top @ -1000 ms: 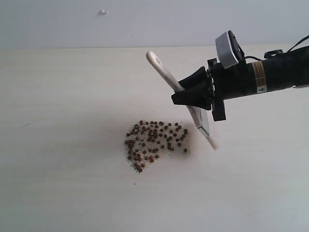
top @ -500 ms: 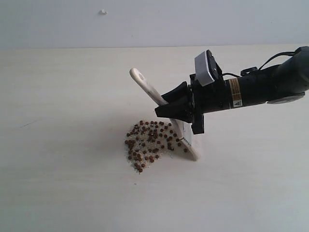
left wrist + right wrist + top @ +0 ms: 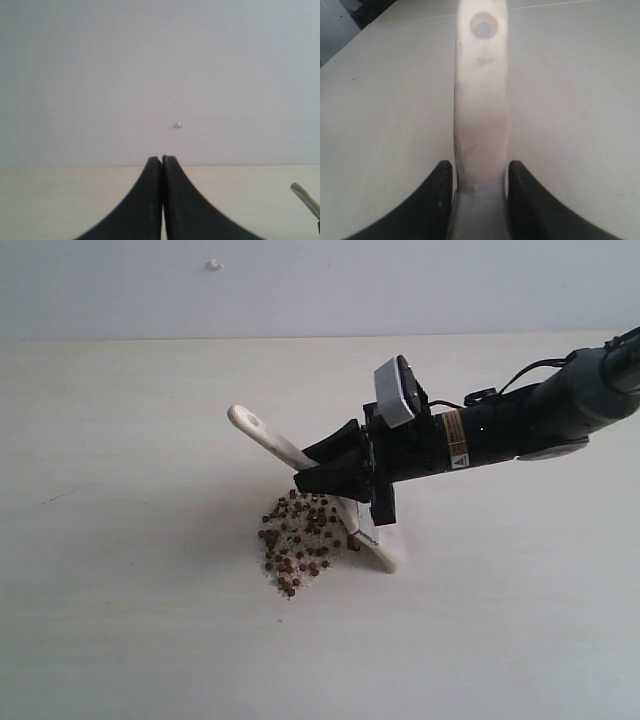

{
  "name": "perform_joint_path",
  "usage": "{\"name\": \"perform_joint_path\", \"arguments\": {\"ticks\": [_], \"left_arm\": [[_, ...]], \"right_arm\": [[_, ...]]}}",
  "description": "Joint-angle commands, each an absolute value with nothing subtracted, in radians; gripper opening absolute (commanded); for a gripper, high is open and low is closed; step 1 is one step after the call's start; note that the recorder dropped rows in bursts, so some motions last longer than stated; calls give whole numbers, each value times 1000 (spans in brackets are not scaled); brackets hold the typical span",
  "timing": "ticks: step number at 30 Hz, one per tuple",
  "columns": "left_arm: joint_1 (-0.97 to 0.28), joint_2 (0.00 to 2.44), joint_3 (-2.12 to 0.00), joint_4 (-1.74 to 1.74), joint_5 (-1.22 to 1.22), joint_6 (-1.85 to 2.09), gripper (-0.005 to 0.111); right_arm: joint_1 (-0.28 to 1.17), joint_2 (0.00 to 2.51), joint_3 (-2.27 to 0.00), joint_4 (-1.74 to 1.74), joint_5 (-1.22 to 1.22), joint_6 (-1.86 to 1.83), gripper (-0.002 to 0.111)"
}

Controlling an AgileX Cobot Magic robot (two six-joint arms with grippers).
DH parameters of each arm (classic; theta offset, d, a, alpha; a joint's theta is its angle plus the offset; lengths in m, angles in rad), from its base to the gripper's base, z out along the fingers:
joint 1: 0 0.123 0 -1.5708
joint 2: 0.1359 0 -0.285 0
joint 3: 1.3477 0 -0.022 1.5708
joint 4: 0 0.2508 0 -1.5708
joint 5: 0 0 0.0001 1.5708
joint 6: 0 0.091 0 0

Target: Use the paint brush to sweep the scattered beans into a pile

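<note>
Currently the right jaws clamp the paint brush, bristles beside the beans, while the left jaws are closed.

Open worktop left of the beans; right tool and paint brush obstruct their right side.

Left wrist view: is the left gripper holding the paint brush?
No, the left gripper has its jaws pressed together with nothing between them, and the paint brush shows apart from it.
</note>
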State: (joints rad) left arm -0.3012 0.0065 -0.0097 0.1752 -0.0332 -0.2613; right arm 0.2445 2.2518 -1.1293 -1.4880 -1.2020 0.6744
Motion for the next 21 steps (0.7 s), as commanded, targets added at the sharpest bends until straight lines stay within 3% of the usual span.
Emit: {"name": "perform_joint_path", "arguments": {"ticks": [1,21], "left_arm": [[-299,0,-16,170,-41,-258,0],[-299,0,-16,170,-41,-258,0]], "right_arm": [[274,2250,-1156,-1471,-1221,686,0],[210,2064,-1156,-1576,-1221,713,0]]}}
